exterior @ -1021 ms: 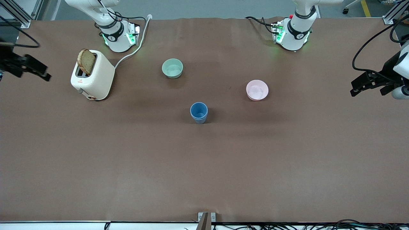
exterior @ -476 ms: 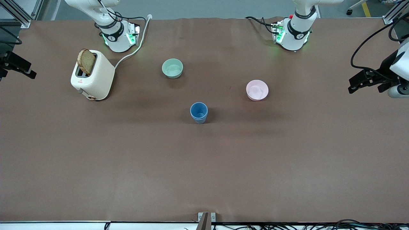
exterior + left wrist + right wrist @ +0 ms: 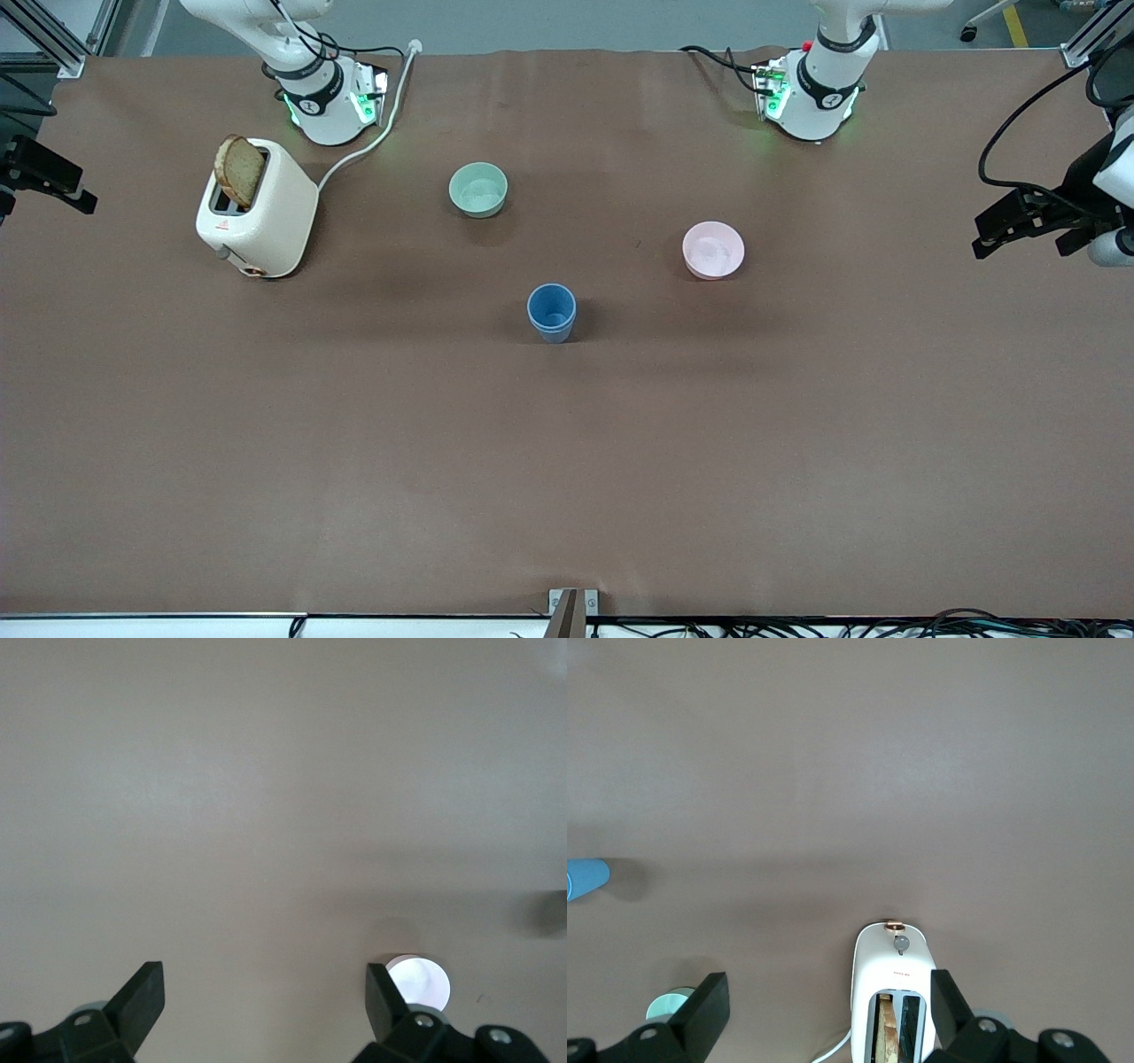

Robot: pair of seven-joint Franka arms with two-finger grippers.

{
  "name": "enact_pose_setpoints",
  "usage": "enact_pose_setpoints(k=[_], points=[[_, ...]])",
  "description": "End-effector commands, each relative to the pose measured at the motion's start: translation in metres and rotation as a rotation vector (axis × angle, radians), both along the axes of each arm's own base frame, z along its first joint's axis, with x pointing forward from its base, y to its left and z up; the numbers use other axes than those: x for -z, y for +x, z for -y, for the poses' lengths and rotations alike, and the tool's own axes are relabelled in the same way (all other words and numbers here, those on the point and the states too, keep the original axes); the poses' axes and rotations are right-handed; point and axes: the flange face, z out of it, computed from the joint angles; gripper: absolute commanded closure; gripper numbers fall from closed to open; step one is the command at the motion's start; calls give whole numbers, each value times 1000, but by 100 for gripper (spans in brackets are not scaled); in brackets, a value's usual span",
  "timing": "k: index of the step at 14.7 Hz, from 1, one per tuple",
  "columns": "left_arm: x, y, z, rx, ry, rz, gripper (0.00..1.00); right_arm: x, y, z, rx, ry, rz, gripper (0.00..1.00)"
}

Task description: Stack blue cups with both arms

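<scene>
A blue cup point(image 3: 551, 312) stands upright in the middle of the table. A second rim line under its lip suggests two cups nested together; no separate second blue cup shows. It lies at the edge of the right wrist view point(image 3: 585, 879). My left gripper point(image 3: 1001, 232) hangs open and empty over the left arm's end of the table, far from the cup; the left wrist view shows it point(image 3: 266, 992) above bare table. My right gripper point(image 3: 49, 182) hangs open and empty at the right arm's end, and the right wrist view shows it point(image 3: 828, 992) high above the toaster.
A cream toaster point(image 3: 257, 211) with a bread slice stands near the right arm's base. A mint-green bowl point(image 3: 478, 190) sits farther from the front camera than the cup. A pink bowl point(image 3: 713, 250) sits toward the left arm's end and shows in the left wrist view point(image 3: 421, 981).
My right gripper has pulled back toward the right arm's end of the table. My left gripper has shifted slightly at its end. The cup has not moved.
</scene>
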Motion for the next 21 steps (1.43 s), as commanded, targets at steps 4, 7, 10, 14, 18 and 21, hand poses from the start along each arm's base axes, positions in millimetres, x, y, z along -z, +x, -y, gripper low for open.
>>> enact_pose_setpoints(k=[4, 7, 10, 14, 18, 21], points=[[-7, -3, 9, -5, 0, 0, 0, -2, -1, 5, 0, 8, -17, 0], [-7, -2, 11, -6, -8, 2, 0, 0, -1, 6, 3, 7, -21, 0], [-7, -1, 5, -24, -43, 2, 0, 0, -1, 7, 5, -4, -23, 0], [-8, -2, 3, -28, -37, 6, 0, 3, -1, 8, 6, -20, -32, 0], [-8, -2, 4, -17, -35, 5, 0, 3, -1, 8, 6, -21, -32, 0], [-9, -2, 6, -9, -35, 6, 0, 2, -1, 8, 6, -21, -29, 0]])
